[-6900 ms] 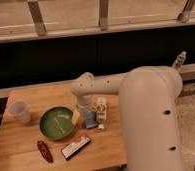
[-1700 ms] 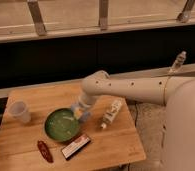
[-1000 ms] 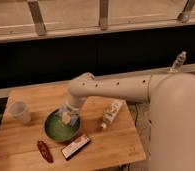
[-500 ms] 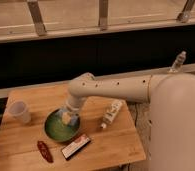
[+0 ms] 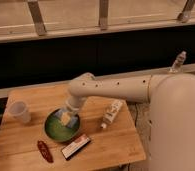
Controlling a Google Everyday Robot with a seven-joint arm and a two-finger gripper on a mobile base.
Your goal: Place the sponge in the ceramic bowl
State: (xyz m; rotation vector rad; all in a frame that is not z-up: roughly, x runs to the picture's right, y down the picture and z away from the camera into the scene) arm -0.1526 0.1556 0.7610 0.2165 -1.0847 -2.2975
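Gripper (image 5: 67, 111) hangs over the green ceramic bowl (image 5: 52, 131), at the sponge (image 5: 65, 119) inside its rim; whether it pinches the sponge, I cannot tell. Placing step: release if held, then lift clear.

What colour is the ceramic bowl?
The ceramic bowl is green, darker at the rim, in the camera view; the gripper is over it.

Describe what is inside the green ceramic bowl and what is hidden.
The pale yellow sponge is inside the ceramic bowl, toward its far side, with the gripper right over it. The gripper hides part of the far rim; the rest shows bare green.
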